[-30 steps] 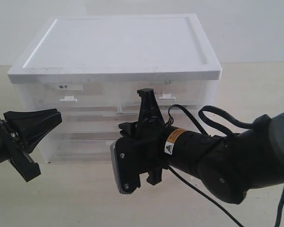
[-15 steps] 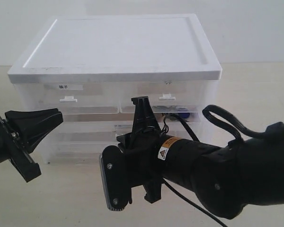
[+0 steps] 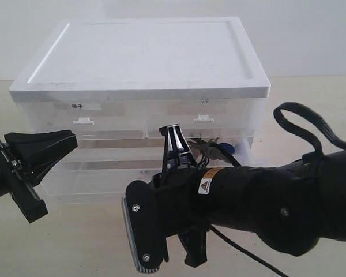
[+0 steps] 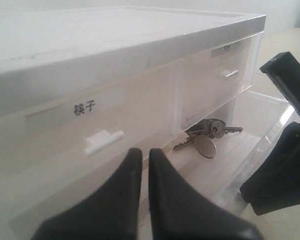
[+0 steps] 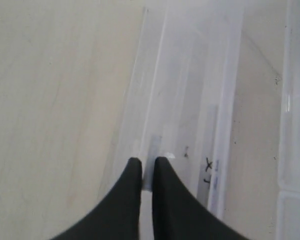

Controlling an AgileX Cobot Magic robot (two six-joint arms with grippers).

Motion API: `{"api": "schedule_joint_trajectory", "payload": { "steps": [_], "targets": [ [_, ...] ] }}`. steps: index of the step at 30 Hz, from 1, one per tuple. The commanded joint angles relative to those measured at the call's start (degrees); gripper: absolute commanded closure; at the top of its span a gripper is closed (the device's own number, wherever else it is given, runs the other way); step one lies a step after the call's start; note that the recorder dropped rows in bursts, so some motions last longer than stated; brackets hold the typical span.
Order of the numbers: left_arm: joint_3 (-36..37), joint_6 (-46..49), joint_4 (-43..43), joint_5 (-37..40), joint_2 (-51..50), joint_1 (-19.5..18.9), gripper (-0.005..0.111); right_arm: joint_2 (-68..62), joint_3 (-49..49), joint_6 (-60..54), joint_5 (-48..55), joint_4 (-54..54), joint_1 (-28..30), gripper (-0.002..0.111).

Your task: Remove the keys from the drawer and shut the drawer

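Note:
The keys (image 3: 214, 148) lie inside the pulled-out clear drawer (image 3: 92, 173), under the white-topped cabinet (image 3: 144, 52). In the left wrist view the keys (image 4: 206, 136) show as grey metal with an oval fob on the drawer floor. My right gripper (image 3: 174, 131) stands in front of the cabinet, fingers slanting down. The right wrist view shows the right gripper (image 5: 145, 161) shut on the drawer's small white handle (image 5: 153, 147). My left gripper (image 3: 69, 141) hangs at the left of the cabinet, apart from it. In its own view the left gripper (image 4: 141, 152) is shut and holds nothing.
Two small upper drawers with white handles (image 3: 83, 121) (image 3: 203, 118) sit above the open one. The right arm's thick body and its looping cable (image 3: 303, 124) fill the table in front of the cabinet's right half. Beige tabletop (image 3: 75, 242) lies in front.
My right arm has drawn back from the cabinet with the handle in its grip, sliding the drawer outward. The keys have come into view. The left arm has stayed put.

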State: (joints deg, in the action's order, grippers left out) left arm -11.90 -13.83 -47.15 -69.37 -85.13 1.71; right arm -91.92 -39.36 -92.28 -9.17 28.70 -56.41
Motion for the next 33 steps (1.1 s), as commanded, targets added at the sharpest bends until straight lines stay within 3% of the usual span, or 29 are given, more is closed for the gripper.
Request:
{"api": "schedule_joint_trajectory", "payload": {
  "steps": [1,16,19,23,33],
  "targets": [
    [-0.18,-0.66,-0.61,-0.59,0.63,0.31,0.102,-0.08,0.89,2.06,11.91,0.26,-0.31,0.108],
    [-0.18,-0.66,-1.34,-0.59,0.58,0.31,0.102,7.47,0.89,10.42,20.02,2.49,-0.31,0.107],
    [-0.18,-0.66,-1.67,-0.59,0.58,0.31,0.102,7.35,0.89,12.26,20.9,2.63,-0.31,0.092],
    [-0.18,-0.66,-1.93,-0.59,0.58,0.31,0.102,7.47,0.89,18.76,18.69,2.81,-0.31,0.058],
    [-0.18,-0.66,-1.8,-0.59,0.58,0.31,0.102,15.6,-4.48,33.71,25.06,3.92,-6.38,0.062]
  ]
}}
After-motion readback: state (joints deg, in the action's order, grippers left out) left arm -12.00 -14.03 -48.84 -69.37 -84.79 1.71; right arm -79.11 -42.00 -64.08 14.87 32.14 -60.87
